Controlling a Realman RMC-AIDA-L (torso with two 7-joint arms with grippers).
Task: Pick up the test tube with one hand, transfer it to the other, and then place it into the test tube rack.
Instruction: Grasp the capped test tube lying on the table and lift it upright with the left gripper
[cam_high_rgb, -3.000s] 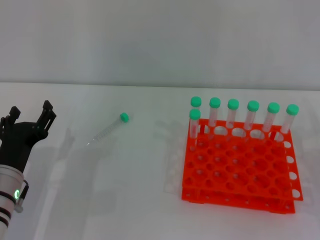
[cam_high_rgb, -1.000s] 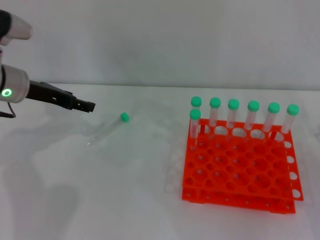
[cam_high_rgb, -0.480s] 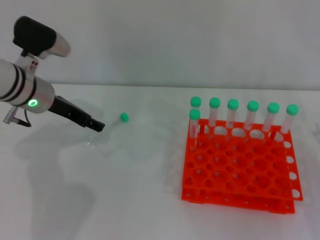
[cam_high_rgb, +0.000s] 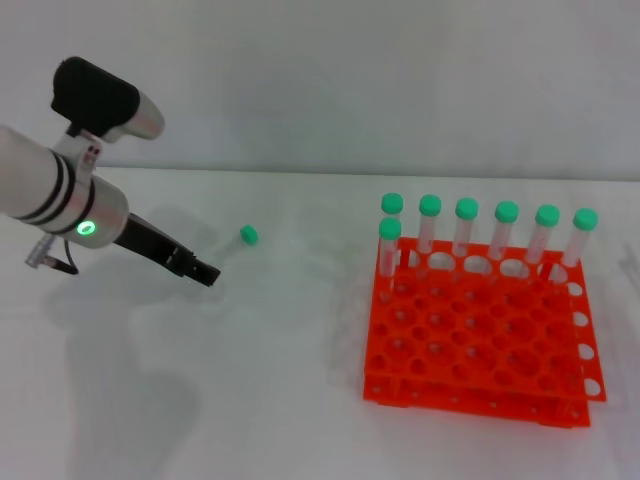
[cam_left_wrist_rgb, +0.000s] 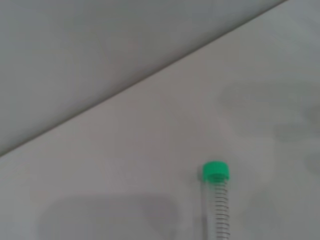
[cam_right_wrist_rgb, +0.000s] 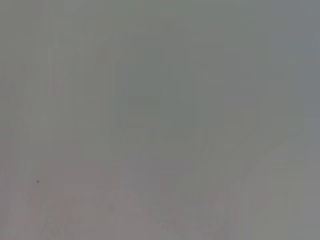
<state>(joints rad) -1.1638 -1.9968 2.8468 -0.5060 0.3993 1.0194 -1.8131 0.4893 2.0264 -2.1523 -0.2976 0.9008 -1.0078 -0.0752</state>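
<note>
The test tube lies flat on the white table left of centre. Its green cap (cam_high_rgb: 248, 235) points to the far right and its clear body (cam_high_rgb: 226, 254) runs toward the near left. My left gripper (cam_high_rgb: 206, 272), black on a silver-white arm with a green light (cam_high_rgb: 85, 228), reaches down to the table, with its tip at the tube's tapered end. The left wrist view shows the green cap (cam_left_wrist_rgb: 215, 171) and the graduated body (cam_left_wrist_rgb: 218, 212) just ahead. The orange test tube rack (cam_high_rgb: 480, 335) stands at the right. My right gripper is out of view.
Several green-capped tubes (cam_high_rgb: 466, 222) stand upright in the rack's back rows. A pale wall (cam_high_rgb: 320, 80) rises behind the table's far edge. The right wrist view shows only a plain grey surface (cam_right_wrist_rgb: 160, 120).
My left arm has swung up from the near left and reached in. Over the last half second its gripper moved slightly right and down to the tube's tapered end. The tube has not moved.
</note>
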